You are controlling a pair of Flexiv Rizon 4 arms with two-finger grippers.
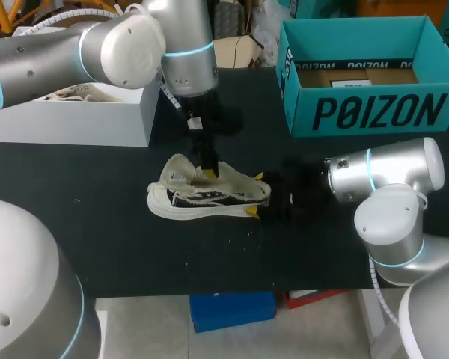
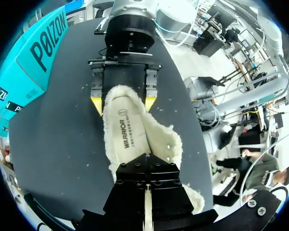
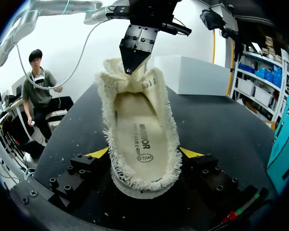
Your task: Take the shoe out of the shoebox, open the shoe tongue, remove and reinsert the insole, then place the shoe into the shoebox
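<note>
**Shoe gripped at heel, left fingers at the tongue**

The shoe lies on its sole on the table, outside both boxes, with its heel toward the right arm. The right gripper holds the heel, one yellow tip on each side. The left gripper comes straight down, its fingers narrow and pressed together at the raised tongue; I cannot tell whether it pinches cloth. The insole lies flat inside the shoe. The open teal box stands at the far right of the table and the white box at the far left, both well apart from the shoe
</note>
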